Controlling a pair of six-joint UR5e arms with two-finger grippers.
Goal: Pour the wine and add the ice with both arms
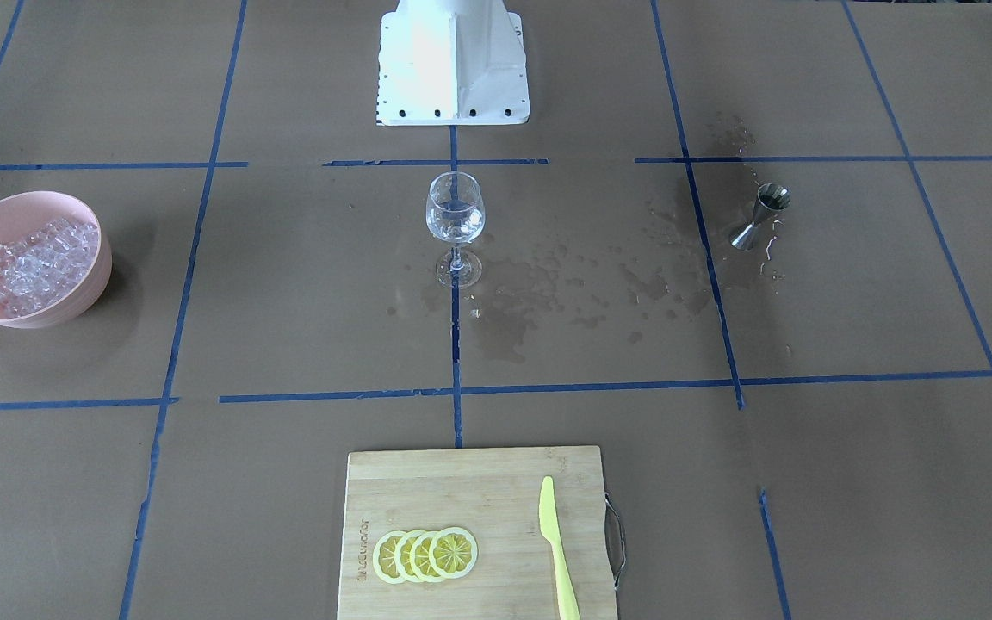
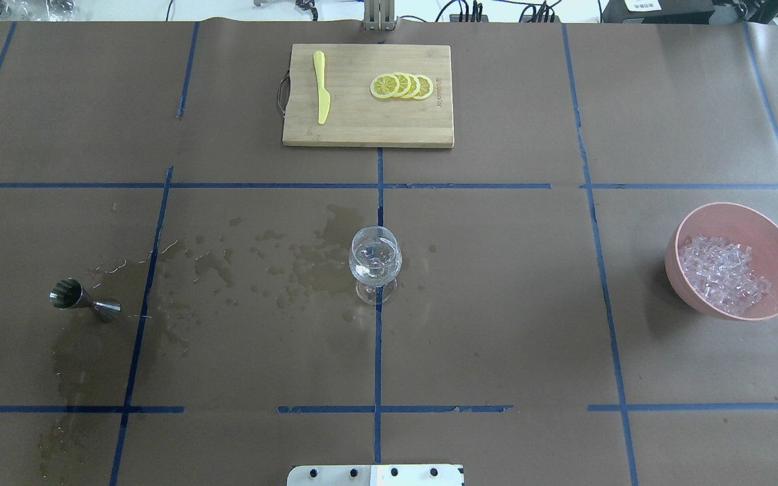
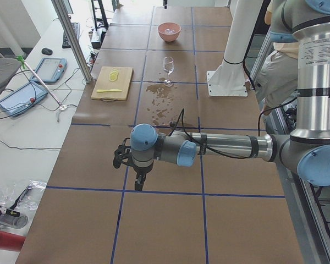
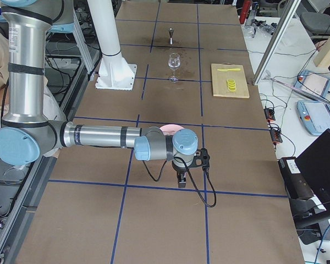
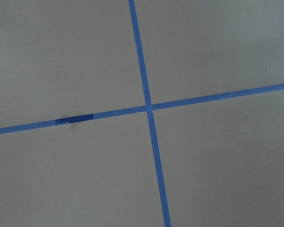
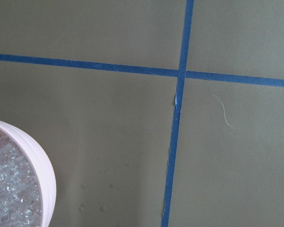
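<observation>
A long table (image 2: 497, 304), covered in brown paper and marked into squares with blue tape, is seen with benches and cables at its far side. Both arms are held out over the table's ends, the left arm (image 3: 225, 146) at the jigger's end and the right arm (image 4: 99, 136) at the bowl's end. Whether the left gripper (image 3: 137, 186) and the right gripper (image 4: 181, 181) are spread or closed cannot be told, since they are shown only from the side.

A wooden cutting board (image 2: 367, 131) lies at the far edge. The pink bowl (image 2: 674, 260) holding the ice (image 2: 720, 273) is set on the robot's right, and its rim is caught in the lower left corner of the right wrist view. The wine glass (image 2: 375, 260) stands upright at the centre, and a little of the wine (image 1: 455, 231) appears to lie in it (wet patches (image 2: 308, 266) are spread between it and the jigger (image 2: 84, 302)).

No cube can be made out in the glass, so adding ice is judged to be the step in hand. The right gripper should be brought over the heap and one cube pinched firmly. The cube should be released low inside the rim, so that the glass is neither knocked nor splashed.
</observation>
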